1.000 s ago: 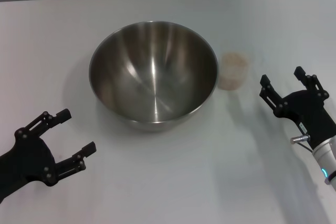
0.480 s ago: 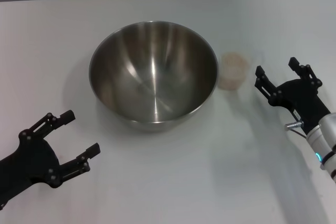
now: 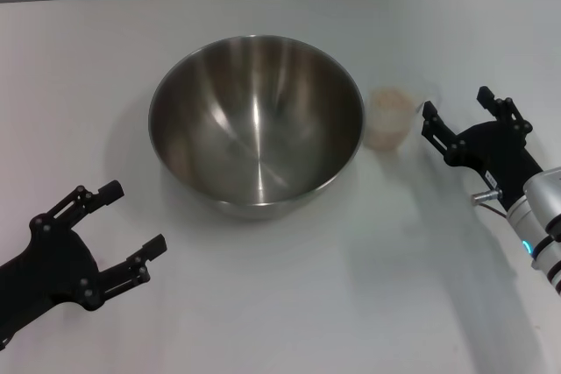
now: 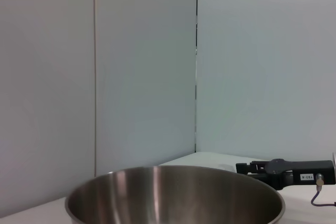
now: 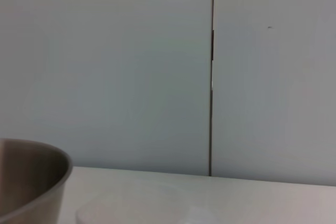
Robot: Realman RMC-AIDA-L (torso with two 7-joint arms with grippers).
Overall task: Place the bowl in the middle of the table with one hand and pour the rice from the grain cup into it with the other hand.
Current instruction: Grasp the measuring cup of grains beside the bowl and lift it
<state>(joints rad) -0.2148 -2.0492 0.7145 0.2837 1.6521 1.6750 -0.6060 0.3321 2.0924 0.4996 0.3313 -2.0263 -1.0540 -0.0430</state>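
Plain white table (image 3: 289,304), with a pale panelled wall (image 4: 142,66) rising behind its far edge. Large steel bowl (image 3: 256,124) near the middle, upright, shiny and brushed inside, holding nothing. Just right of it, close to the rim, small cup (image 3: 389,117), translucent and upright, pale rice (image 3: 389,104) showing through. Right gripper (image 3: 468,116) just right of the cup and not touching it, jaws spread wide, pointing toward the far edge. Left gripper (image 3: 131,227) low at the near left, well apart from the bowl, jaws also spread, gripping nothing. Between right gripper and cup, the cup's clear handle.
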